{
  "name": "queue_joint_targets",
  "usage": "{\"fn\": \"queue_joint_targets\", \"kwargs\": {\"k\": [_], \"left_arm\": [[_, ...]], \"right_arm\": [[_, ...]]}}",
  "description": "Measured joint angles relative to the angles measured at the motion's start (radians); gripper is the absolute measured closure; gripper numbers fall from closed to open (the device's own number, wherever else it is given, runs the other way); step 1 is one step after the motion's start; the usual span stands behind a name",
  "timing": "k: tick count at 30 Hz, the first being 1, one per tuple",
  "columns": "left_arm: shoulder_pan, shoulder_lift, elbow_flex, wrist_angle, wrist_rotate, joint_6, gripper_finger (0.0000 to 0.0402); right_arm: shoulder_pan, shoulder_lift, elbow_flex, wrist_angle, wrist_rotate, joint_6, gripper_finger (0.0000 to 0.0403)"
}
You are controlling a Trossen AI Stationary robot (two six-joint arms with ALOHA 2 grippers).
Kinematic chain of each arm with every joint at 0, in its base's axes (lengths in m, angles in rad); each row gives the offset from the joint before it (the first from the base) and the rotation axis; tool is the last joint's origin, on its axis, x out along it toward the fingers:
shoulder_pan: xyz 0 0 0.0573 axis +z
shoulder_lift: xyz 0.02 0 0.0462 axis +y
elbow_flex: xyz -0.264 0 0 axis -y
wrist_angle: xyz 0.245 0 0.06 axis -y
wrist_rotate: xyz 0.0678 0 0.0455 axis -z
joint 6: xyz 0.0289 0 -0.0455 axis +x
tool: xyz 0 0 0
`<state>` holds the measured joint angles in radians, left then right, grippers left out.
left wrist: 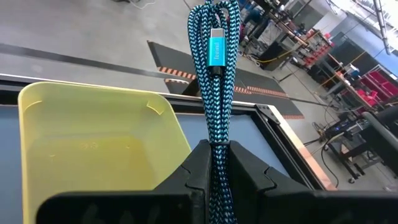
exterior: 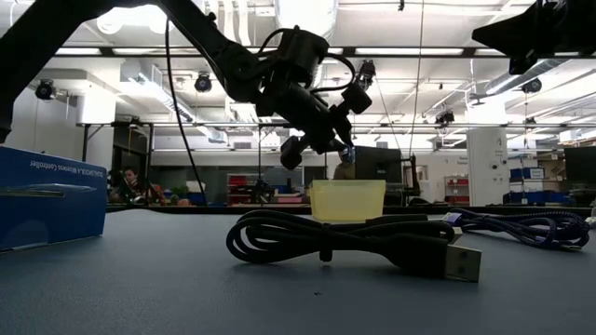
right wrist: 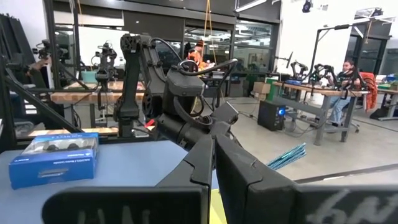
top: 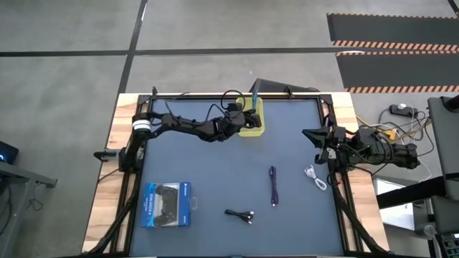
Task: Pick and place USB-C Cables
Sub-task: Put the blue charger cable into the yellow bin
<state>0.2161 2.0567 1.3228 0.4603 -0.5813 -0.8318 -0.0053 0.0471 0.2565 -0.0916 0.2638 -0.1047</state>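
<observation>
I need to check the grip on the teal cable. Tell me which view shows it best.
The left wrist view: the teal cable stands upright in the middle of the frame, pinched between the left hand fingers beside the yellow bin. The high view shows only a sliver, the low view hides it, and the right wrist view catches one end.
</observation>
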Motion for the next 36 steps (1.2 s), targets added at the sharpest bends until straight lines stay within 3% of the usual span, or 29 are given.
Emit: {"fn": "queue_joint_targets", "kwargs": {"k": [36], "left_arm": [[0.000, 0.000, -0.003, 0.000, 0.000, 0.001, 0.0381]], "right_arm": [[0.000, 0.000, 0.000, 0.000, 0.000, -0.011, 0.0394]]}}
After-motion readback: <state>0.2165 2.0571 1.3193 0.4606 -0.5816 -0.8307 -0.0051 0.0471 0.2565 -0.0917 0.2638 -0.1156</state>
